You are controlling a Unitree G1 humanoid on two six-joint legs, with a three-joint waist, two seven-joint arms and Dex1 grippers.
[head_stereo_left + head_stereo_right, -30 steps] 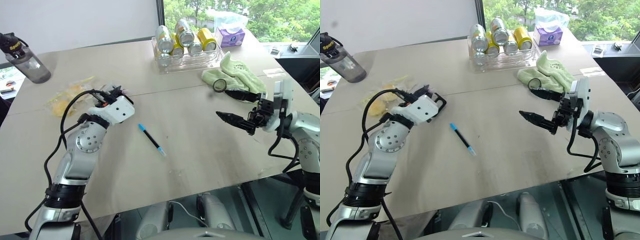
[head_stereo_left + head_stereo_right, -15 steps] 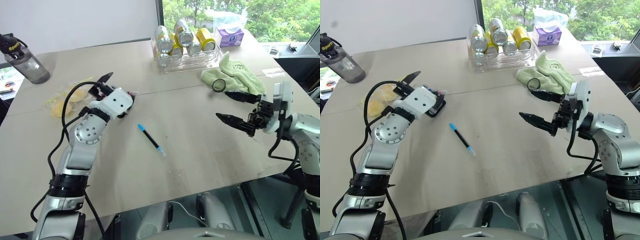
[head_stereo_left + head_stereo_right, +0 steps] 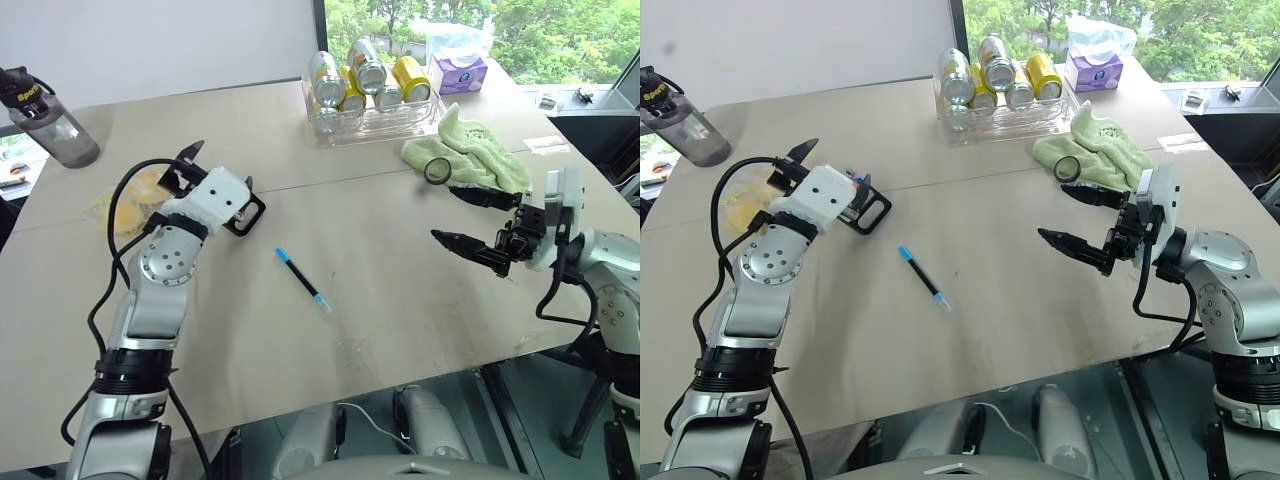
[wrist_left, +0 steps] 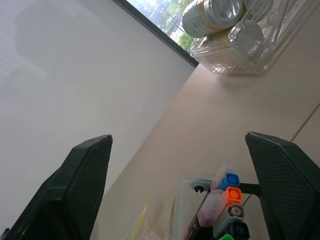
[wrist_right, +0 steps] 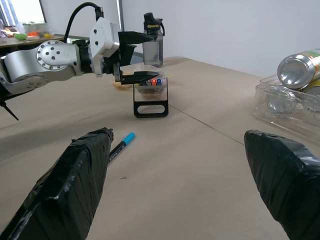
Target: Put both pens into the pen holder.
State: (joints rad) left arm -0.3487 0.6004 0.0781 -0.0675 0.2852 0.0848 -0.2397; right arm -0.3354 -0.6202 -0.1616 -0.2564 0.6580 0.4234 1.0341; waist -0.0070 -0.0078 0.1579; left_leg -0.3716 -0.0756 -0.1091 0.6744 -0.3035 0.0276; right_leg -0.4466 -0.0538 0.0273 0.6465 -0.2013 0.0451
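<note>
One slim blue-capped pen (image 3: pixel 303 280) on smooth tabletop (image 3: pixel 400 260)

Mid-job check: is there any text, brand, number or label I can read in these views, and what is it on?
"Sport": on the black lid of the water bottle; any further letters are unclear.
Cans: printed labels, too small to read.
Purple tissue box: a pale label, too blurred to read.
Blue-capped pen: no print on the barrel can be read.
</note>
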